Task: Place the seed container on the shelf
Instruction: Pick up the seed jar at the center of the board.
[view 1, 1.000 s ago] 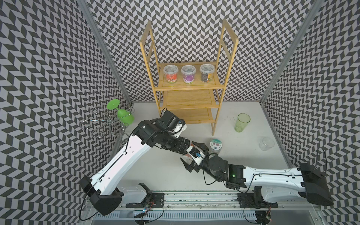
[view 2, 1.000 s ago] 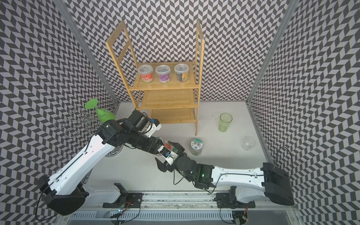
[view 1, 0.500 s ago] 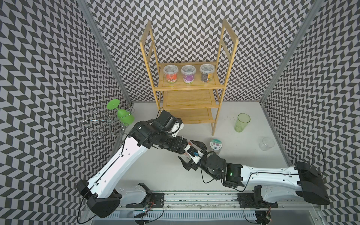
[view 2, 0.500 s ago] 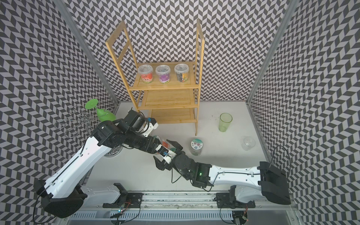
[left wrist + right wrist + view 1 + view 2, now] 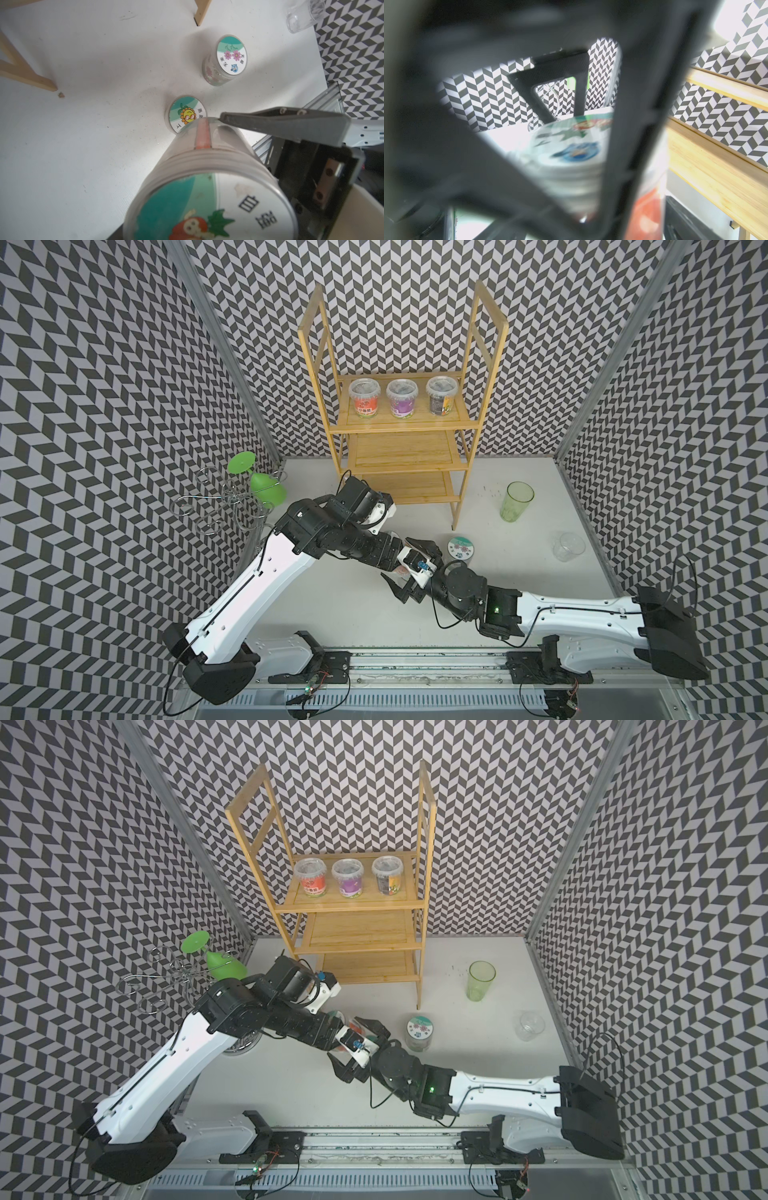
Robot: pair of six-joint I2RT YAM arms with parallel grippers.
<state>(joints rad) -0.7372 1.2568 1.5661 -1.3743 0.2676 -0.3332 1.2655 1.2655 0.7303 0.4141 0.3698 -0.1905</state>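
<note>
Seed container (image 5: 207,187) pinched in left gripper (image 5: 199,135) above worktop (image 5: 83,135), long axis in line with gripper, lid inward, base tilted down, right gripper (image 5: 350,1043) spread wide, 2 jars (image 5: 226,60) on worktop, 3 tubs (image 5: 401,397) on shelf (image 5: 415,421)

Shelf (image 5: 405,454) at 12 o'clock, back against the wall (image 5: 399,302); row of three tubs (image 5: 401,398) on its top board. Wire glass stand (image 5: 230,498) at 9, goblet (image 5: 266,489) hanging in it. Tumbler (image 5: 516,502) at 2, glass cup (image 5: 568,546) at 3, well apart. Flower-lid jar (image 5: 461,549) on table (image 5: 353,593) just off shelf's front-right leg. Seed container (image 5: 207,166) tilted, off the table at centre; sunflower-lid jar (image 5: 186,115) on table between it and flower-lid jar.
</note>
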